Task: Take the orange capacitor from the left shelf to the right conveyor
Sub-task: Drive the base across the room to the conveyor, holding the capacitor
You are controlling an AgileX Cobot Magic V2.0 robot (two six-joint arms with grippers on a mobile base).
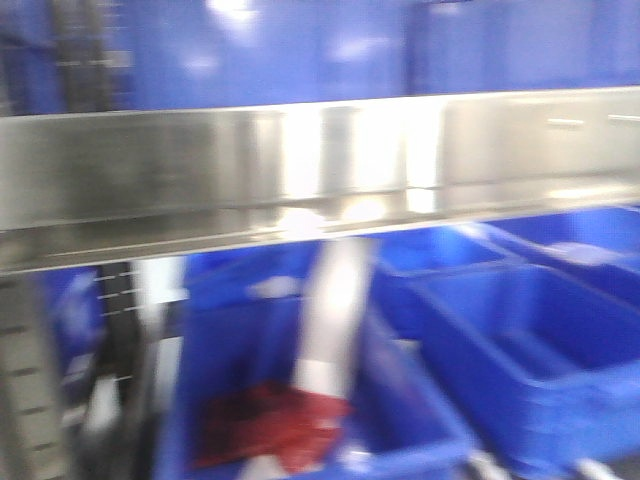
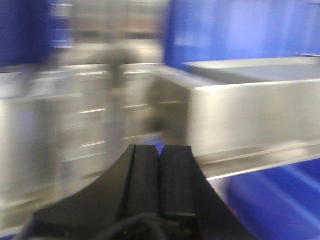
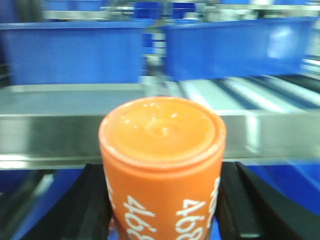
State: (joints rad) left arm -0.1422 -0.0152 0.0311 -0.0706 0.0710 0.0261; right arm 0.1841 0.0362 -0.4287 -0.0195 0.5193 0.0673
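In the right wrist view my right gripper (image 3: 162, 200) is shut on the orange capacitor (image 3: 162, 150), a fat orange cylinder with white numbers on its side, held end-on between the black fingers (image 3: 95, 205). It is held in front of a steel shelf rail (image 3: 60, 130). In the left wrist view my left gripper (image 2: 160, 170) is shut and empty, its black pads pressed together, facing a steel shelf edge (image 2: 250, 120). Neither gripper shows clearly in the blurred front view.
The front view is blurred: a steel shelf beam (image 1: 300, 170) crosses it, blue bins (image 1: 540, 340) stand below, one holding red parts (image 1: 265, 425). Blue bins (image 3: 70, 50) and steel rollers (image 3: 240, 92) lie beyond the capacitor.
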